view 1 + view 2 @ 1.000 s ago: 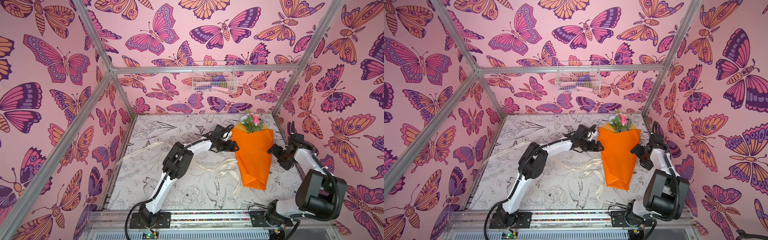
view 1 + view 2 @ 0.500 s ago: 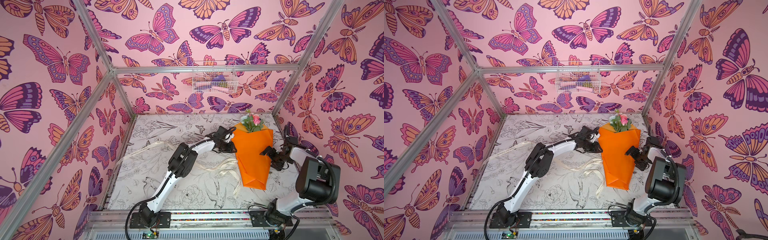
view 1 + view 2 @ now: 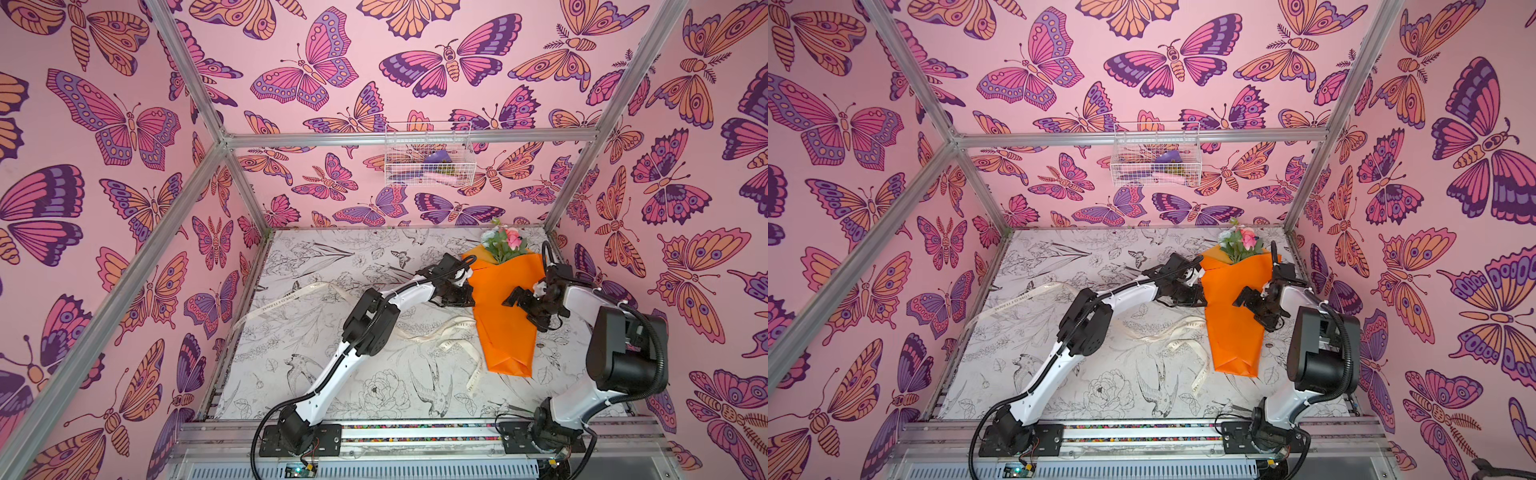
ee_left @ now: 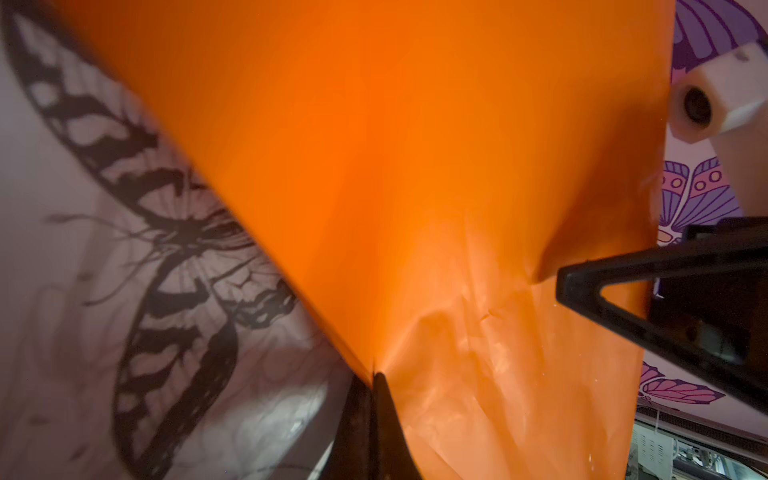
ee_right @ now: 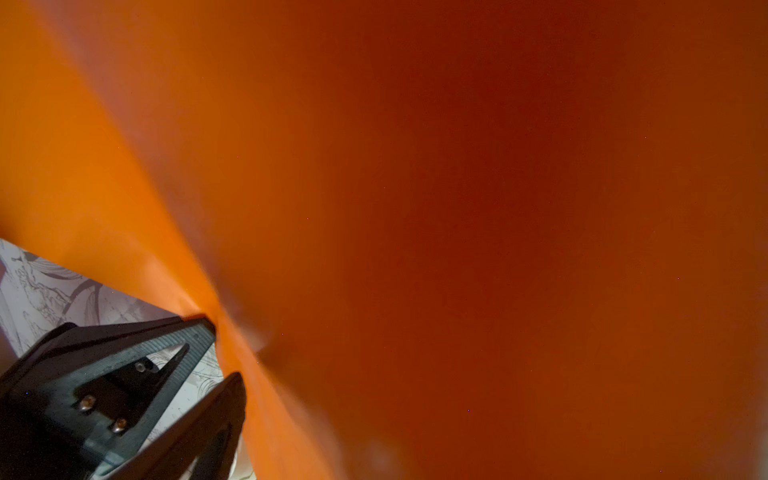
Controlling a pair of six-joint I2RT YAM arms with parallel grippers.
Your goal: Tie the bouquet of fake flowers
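Observation:
The bouquet of fake flowers (image 3: 505, 332) (image 3: 1233, 332) lies at the right of the printed floor, an orange paper cone with pink and white blooms (image 3: 505, 243) at its far end. My left gripper (image 3: 467, 295) (image 3: 1200, 297) is at the cone's left edge. Its jaws are shut on the orange paper (image 4: 415, 208), which creases at the pinch (image 4: 374, 374). My right gripper (image 3: 525, 311) (image 3: 1256, 309) hangs open over the cone's right side. One of its fingers (image 4: 602, 286) presses the paper. Orange paper (image 5: 457, 208) fills the right wrist view beside a black finger (image 5: 226, 399).
A cream lettered ribbon (image 3: 440, 332) (image 3: 1167, 336) trails across the floor from the left wall to the cone's near left side. A white wire basket (image 3: 428, 162) hangs on the back wall. The right wall and frame post (image 3: 552, 224) stand close to the bouquet.
My left gripper has closed on the paper's left edge. The right gripper has swung in from the right wall to above the orange paper, still open.

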